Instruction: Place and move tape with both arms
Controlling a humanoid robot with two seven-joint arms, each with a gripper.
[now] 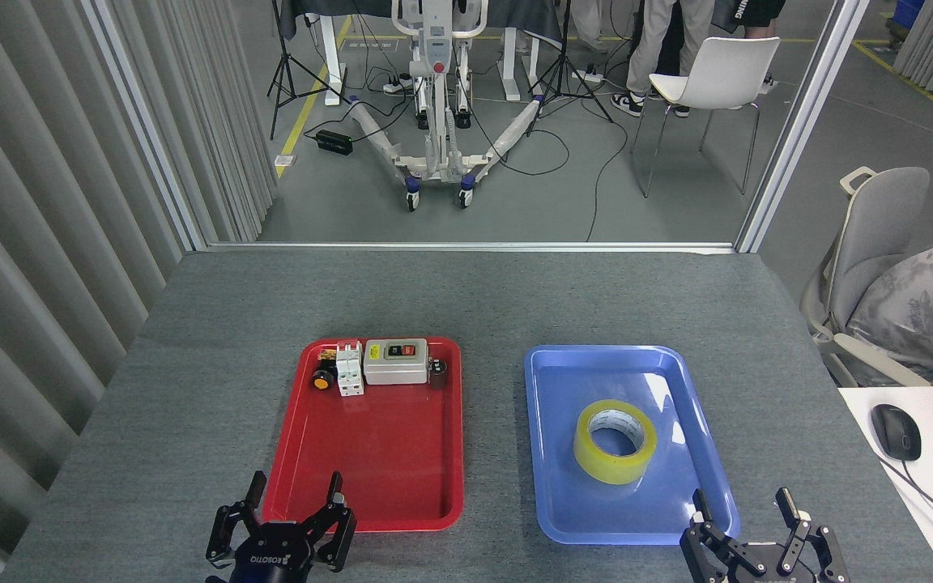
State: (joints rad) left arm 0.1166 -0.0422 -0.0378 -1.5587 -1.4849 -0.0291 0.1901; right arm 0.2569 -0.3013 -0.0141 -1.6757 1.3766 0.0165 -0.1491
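The yellow tape roll (615,441) lies flat on its side in the middle of the blue tray (564,380), white core facing up. My right gripper (746,506) stands open at the bottom edge, just off the tray's near right corner, well short of the tape. At the near left corner of the red tray (377,461) my left gripper (292,490) is open too, with nothing between its fingers. Both grippers are low in the view and partly cut off.
The red tray's far end holds a grey switch box (396,361), a white breaker (349,369) and a small black-and-orange button (322,379). Beyond the table stand a white chair (713,81) and a lift frame (436,97). A desk with a mouse (896,431) sits right.
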